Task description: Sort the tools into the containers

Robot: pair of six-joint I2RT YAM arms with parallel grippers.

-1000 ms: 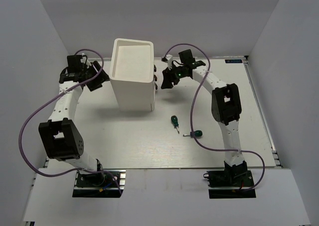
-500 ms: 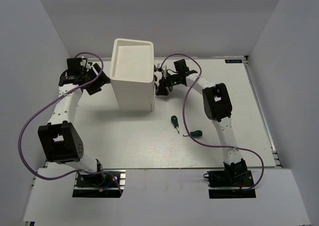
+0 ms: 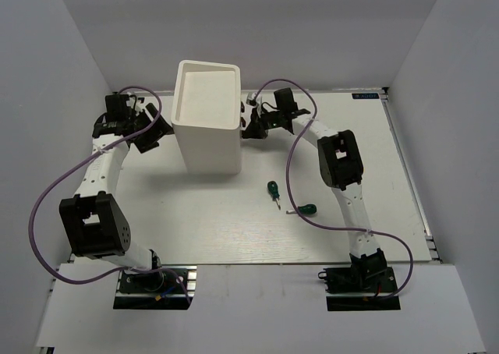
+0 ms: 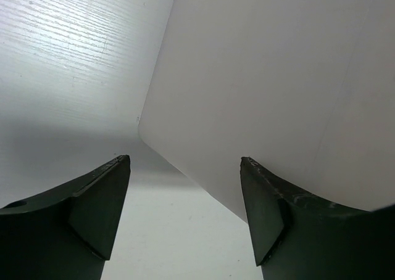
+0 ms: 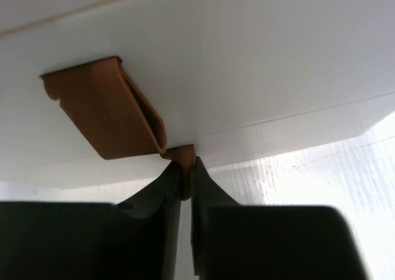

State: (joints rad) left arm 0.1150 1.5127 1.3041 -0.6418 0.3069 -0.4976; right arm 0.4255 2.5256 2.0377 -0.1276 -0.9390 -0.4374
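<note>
The containers are the drawers of a tall white cabinet [image 3: 207, 128] at the table's middle back; its dark knobs [image 3: 244, 109] face right. My right gripper [image 3: 249, 128] is against that drawer side. In the right wrist view my right gripper [image 5: 187, 164] is shut on a small brown drawer knob [image 5: 184, 152], just below a larger brown handle [image 5: 102, 110]. My left gripper [image 3: 158, 128] stands open beside the cabinet's left wall [image 4: 265, 76], with nothing between its fingers [image 4: 99, 206]. Two green-handled screwdrivers [image 3: 273, 190] [image 3: 306, 210] lie on the table in front of the cabinet.
The white table [image 3: 195, 214] is walled in by white panels on the left, back and right. A purple cable [image 3: 292, 167] loops from the right arm over the table near the screwdrivers.
My right gripper moved left to the cabinet's drawer side and closed on a knob. My left gripper stayed near the cabinet's left wall.
</note>
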